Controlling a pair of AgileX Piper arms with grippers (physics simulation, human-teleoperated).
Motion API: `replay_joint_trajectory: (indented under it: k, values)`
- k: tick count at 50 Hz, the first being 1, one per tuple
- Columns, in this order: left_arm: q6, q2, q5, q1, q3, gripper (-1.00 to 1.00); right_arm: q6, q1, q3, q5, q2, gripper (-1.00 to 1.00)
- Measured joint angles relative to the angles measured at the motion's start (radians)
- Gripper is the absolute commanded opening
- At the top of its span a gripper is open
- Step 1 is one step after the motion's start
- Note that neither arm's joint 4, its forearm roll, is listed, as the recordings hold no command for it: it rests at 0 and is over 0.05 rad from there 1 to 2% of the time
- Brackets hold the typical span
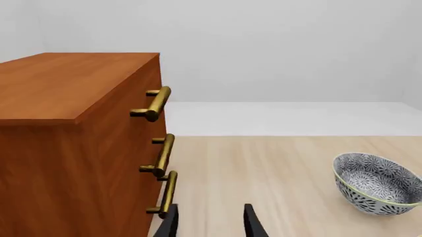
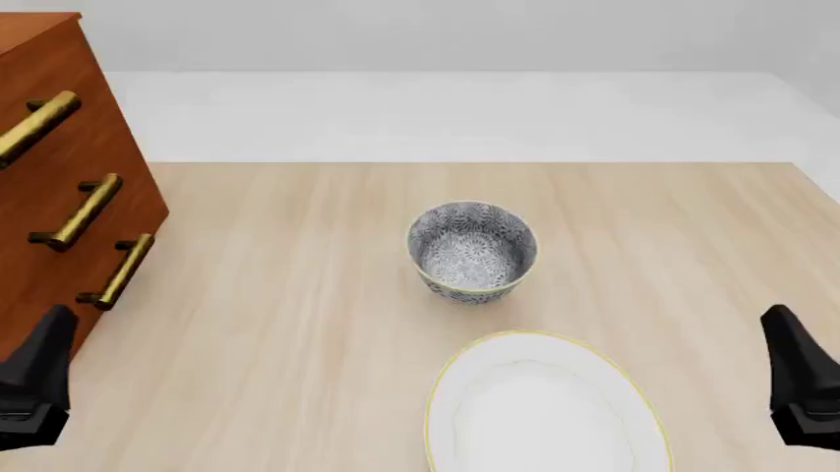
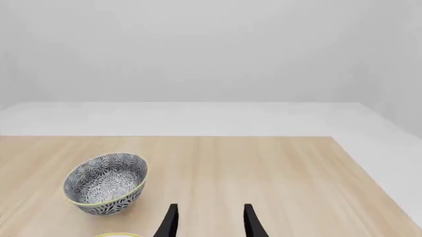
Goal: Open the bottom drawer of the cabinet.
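Three brass bar handles run down the front of the cabinet (image 2: 66, 187), which sits at the tabletop's (image 2: 289, 295) far left corner with its front turned toward the middle of the table. You want the lowest one: the bottom drawer (image 2: 79, 315) sits flush with the two above it, and its handle (image 2: 121, 272) is the one nearest the wood surface.

Your left gripper (image 1: 209, 222) has its fingers spread with nothing between them. In the left wrist view one fingertip (image 1: 170, 222) lines up just under the bottom handle's lower end; contact or a small gap, can't tell from this angle. In the front view the left gripper (image 2: 37, 379) is a dark shape at the near left edge, just beside the cabinet's lower front corner.

Your right gripper (image 3: 209, 222) is also spread and empty, pointing over bare tabletop. In the front view it sits at the near right edge (image 2: 801, 388), well apart from the cabinet.

Patterned bowl (image 2: 471, 251), blue-grey floral print with a thin yellow rim, stands upright near the middle of the tabletop. White oval plate (image 2: 545, 408) with a gold rim lies just beside it toward the near edge, partly cropped. Both are between the two grippers, and both are well apart from the drawer fronts.
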Motion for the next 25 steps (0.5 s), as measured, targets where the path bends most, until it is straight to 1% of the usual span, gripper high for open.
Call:
replay_joint_trajectory:
  k: [16, 21, 25]
  values:
    - [0.018, 0.000, 0.002, 0.001, -0.001, 1.00, -0.018, 0.015, -0.007, -0.001, 0.008, 1.00]
    - [0.038, 0.000, 0.007, -0.001, -0.005, 1.00, -0.021, 0.018, -0.008, 0.003, 0.005, 1.00]
    - [0.074, 0.001, 0.015, -0.005, -0.008, 1.00, -0.023, 0.018, -0.008, 0.006, 0.003, 1.00]
